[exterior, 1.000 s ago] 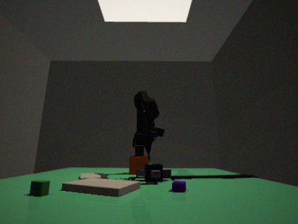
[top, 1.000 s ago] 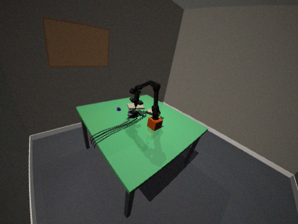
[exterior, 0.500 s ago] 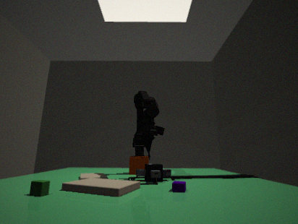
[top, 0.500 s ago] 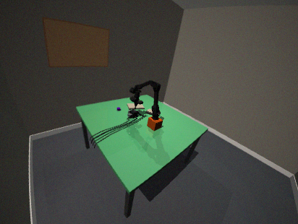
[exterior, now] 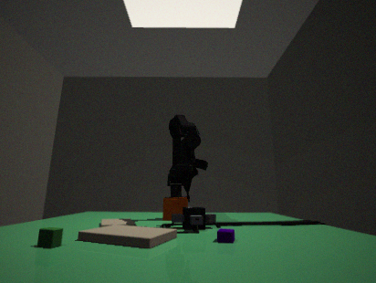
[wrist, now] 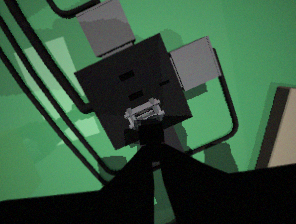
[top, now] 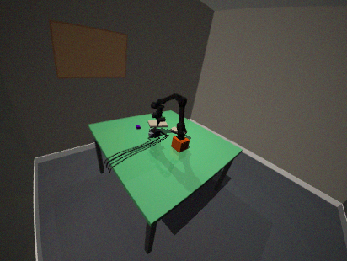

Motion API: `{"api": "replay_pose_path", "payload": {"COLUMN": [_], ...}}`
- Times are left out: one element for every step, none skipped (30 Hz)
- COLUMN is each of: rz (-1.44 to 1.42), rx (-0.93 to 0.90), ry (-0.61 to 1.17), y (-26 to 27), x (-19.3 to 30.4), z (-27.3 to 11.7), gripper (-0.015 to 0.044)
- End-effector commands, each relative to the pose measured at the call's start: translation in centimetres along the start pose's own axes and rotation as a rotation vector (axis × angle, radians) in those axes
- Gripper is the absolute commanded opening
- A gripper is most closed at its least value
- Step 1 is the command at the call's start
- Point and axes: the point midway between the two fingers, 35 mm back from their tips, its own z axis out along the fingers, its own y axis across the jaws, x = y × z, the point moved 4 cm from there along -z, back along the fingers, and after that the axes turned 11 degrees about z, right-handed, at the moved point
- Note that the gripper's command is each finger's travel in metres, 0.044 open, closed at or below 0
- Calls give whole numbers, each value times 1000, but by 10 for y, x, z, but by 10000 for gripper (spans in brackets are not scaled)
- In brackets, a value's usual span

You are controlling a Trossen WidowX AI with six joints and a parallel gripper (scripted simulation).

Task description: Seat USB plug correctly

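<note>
Wrist view first: where's the plug?

"Between the fingertips. The gripper (top: 158,123) (exterior: 188,199) (wrist: 154,152) is pinched narrow on the black USB plug (wrist: 151,134), over the near edge of the power cube (top: 154,134) (exterior: 187,213) (wrist: 100,95)."

And the socket?

"I take the pale frame (wrist: 131,119) on the cube's top to be it. It lies just beyond the plug, up the picture from the fingers, its slot showing, so I judge the plug is out (how high above, I cannot tell)."

Lined up?

"Not by my reading. The frame's long axis slants with the cube's edges, while the fingers come straight up the picture. The turn should finish half round from the jammed way, with the long sides parallel, before anything goes down."

What could spoil it?

"Catching the rim, or dragging a neighbouring grey plug (wrist: 197,62) or its cable. Which face of the held plug is which, I cannot tell."
</note>
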Motion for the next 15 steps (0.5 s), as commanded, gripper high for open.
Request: {"api": "replay_pose_path", "payload": {"rz": [108,134,160,186,212,239,265,291,317,343,370,396,422,448,474], "rx": [-1,-1,-1,-1,-1,-1,-1,-1,-1,-1,-1,-1,-1,-1,-1], "ry": [1,1,2,2,2,2,2,2,2,2,2,2,2,2,2], "y": [0,0,0,0,0,0,0,0,0,0,0,0,0,0,0], "x": [0,0,0,0,0,0,0,0,0,0,0,0,0,0,0], "z": [1,1,1,1,1,1,1,1,1,1,1,1,1,0,0], "gripper": [0,0,0,0,0,0,0,0,0,0,0,0,0,0,0]}}
